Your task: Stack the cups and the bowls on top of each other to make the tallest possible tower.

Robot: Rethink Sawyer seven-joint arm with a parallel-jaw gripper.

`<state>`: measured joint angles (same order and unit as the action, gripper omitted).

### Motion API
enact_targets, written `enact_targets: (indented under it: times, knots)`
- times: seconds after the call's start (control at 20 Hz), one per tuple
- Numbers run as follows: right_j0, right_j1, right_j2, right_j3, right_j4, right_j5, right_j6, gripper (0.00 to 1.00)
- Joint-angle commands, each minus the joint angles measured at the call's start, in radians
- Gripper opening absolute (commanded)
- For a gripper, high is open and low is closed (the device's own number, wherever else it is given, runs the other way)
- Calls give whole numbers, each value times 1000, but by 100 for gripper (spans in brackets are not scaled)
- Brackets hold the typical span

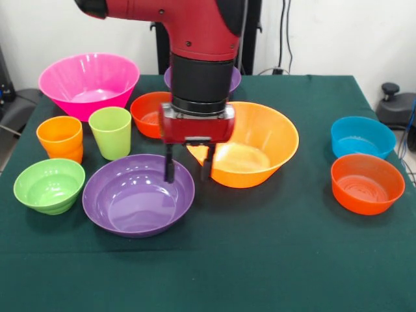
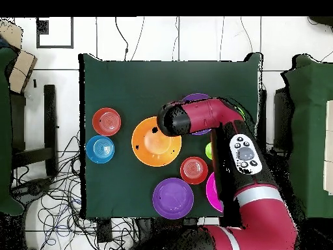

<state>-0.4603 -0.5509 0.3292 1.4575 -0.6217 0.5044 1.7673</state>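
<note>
On the desk [image 1: 273, 260] nothing is stacked yet; the claw [image 1: 188, 170], fingers apart and empty, hangs over the near purple bowl [image 1: 138, 194].

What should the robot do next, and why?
Probably move the open pincer left, further over the near purple bowl. Its fingers hang above that bowl's right rim, beside the big yellow-orange bowl, and nothing is stacked yet.
</note>
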Motion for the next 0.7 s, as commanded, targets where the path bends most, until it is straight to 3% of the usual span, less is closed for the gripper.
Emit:
enact_targets:
  times: [0.05,0.7]
  knots:
    - [-35,4,-51,102,-83,-107,18,100]
    - [-18,86,-67,55,-60,-152,25,100]
